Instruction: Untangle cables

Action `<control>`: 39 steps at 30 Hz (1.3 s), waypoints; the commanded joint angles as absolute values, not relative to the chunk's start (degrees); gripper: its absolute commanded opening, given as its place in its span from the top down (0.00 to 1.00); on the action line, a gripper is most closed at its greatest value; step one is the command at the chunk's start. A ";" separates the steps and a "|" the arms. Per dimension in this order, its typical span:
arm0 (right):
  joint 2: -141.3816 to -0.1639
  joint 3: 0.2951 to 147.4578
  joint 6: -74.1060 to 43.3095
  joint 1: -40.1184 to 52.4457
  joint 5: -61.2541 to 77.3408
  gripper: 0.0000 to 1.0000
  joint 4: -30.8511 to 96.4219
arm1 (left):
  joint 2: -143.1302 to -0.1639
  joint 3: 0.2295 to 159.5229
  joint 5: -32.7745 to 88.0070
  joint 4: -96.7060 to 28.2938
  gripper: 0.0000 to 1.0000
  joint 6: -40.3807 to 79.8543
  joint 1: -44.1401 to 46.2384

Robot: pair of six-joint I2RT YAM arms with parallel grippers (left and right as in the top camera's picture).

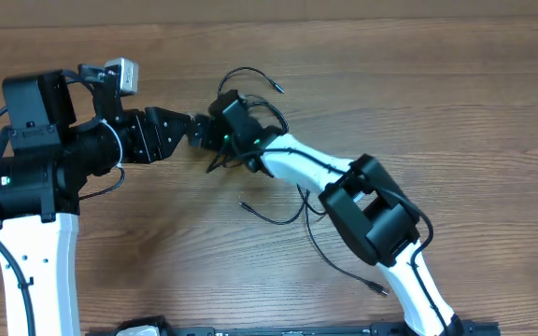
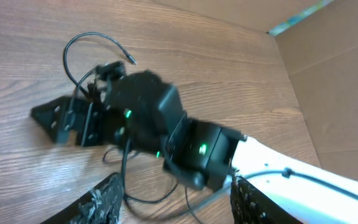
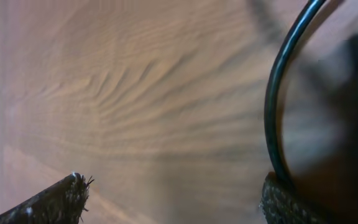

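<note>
Right tool first: we see its fingers spread wide apart, clamped on nothing, though one strand of the cables runs along the inner face of one finger, touching it. From overhead, the knot of the cables sits right at and under this tool, near the middle of the table, so the right arm is much the nearer one. Our left tool faces the same knot from the left, high above the table, fingers likewise apart and empty.

Outward from the knot the cords fan out. One free end arcs away toward the far side. The longest strand trails back alongside the right arm to a plug end near the front edge. So the bundle's long axis runs roughly from the knot down along the right arm. We judge the next pull should part the tools along that line, once each closes on a strand.
</note>
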State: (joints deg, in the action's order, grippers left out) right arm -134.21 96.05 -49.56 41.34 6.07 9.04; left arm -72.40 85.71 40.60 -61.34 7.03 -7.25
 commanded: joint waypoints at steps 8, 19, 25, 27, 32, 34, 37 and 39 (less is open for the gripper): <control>-136.16 98.39 -40.12 30.22 22.35 0.06 11.38 | -71.57 85.97 41.76 -60.93 0.45 4.54 -7.35; -127.11 104.18 -37.19 32.08 11.11 0.00 22.92 | -71.57 85.97 40.12 -60.86 0.45 3.84 -7.38; -121.84 104.79 -37.17 31.22 4.58 0.00 28.23 | -71.57 85.97 40.16 -60.95 0.45 3.86 -7.35; -121.56 104.79 -36.93 30.24 4.29 0.00 29.65 | -71.57 85.97 40.53 -61.10 0.45 3.84 -7.35; -121.62 103.77 -33.76 27.49 3.60 0.00 34.41 | -71.57 85.97 40.51 -61.47 0.45 3.84 -7.35; -121.64 102.91 -31.90 26.79 2.50 0.00 35.99 | -71.57 85.97 40.53 -61.39 0.45 3.84 -7.35; -122.43 102.26 -28.58 26.50 2.39 0.00 39.09 | -71.57 85.97 40.53 -61.23 0.44 4.12 -7.35; -123.33 102.26 -26.04 26.52 2.42 0.00 41.60 | -71.57 85.97 40.56 -61.25 0.44 4.29 -7.35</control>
